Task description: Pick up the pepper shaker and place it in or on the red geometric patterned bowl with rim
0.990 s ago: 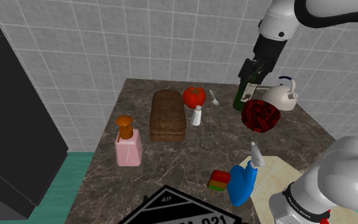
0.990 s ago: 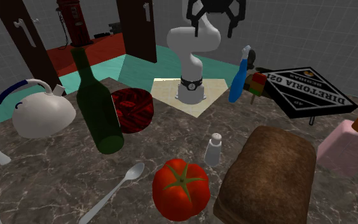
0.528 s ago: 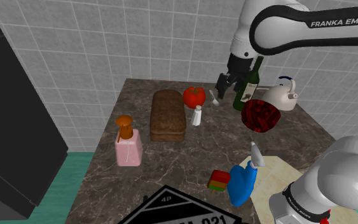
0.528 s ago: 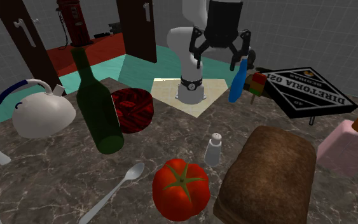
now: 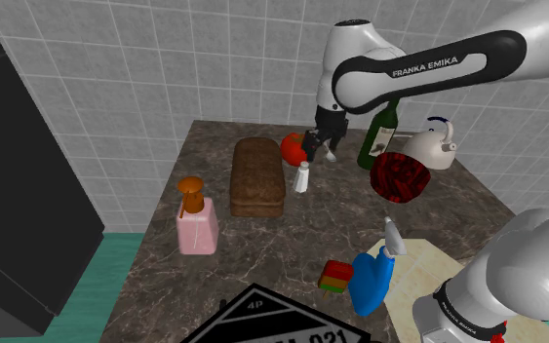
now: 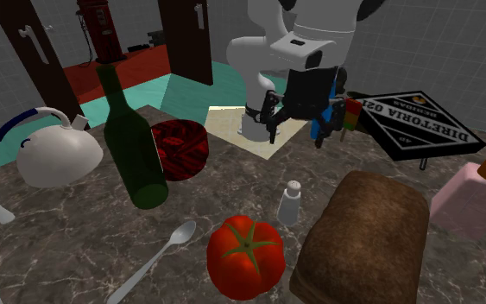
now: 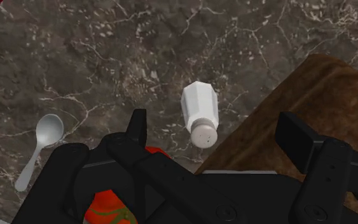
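The pepper shaker (image 5: 302, 177), small and white with a grey cap, stands upright on the dark marble counter between the bread loaf and the tomato. It shows too in the second exterior view (image 6: 290, 202) and between the fingers in the wrist view (image 7: 200, 113). My black gripper (image 5: 316, 146) hangs open a little above it, touching nothing (image 6: 294, 131) (image 7: 215, 122). The red patterned bowl (image 5: 400, 177) sits to the shoulder view's right of the shaker, by the green bottle; in the second exterior view the bowl (image 6: 180, 148) is left of the shaker.
A green wine bottle (image 5: 379, 132) and a white kettle (image 5: 430, 146) stand by the bowl. Bread loaf (image 5: 257, 175), tomato (image 6: 245, 256) and spoon (image 6: 159, 259) surround the shaker. Past the loaf is a pink soap dispenser; nearer the stand are a blue spray bottle (image 5: 372, 278) and black sign (image 6: 413, 125).
The arm has swung down and to the shoulder view's left, from above the bottle and bowl to just over the shaker. Its fingers stayed open. Nothing on the counter moved.
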Controlling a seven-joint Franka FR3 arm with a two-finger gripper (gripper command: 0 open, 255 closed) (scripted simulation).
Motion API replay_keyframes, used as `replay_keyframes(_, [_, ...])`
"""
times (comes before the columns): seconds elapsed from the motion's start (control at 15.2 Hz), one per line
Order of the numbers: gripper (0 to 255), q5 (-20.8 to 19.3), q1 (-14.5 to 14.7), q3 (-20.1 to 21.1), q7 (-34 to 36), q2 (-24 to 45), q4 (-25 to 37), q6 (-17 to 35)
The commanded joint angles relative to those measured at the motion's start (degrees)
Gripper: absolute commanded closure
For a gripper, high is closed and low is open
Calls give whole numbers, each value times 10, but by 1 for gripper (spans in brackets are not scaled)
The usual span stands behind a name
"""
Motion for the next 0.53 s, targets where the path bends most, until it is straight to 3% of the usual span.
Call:
replay_keyframes(0.0, [0,-12,-1,4,7,41,17,22])
replay_keyframes(0.26, [0,-40,-2,9,21,128,58,62])
replay_keyframes(0.46, [0,-44,-2,8,24,141,54,79])
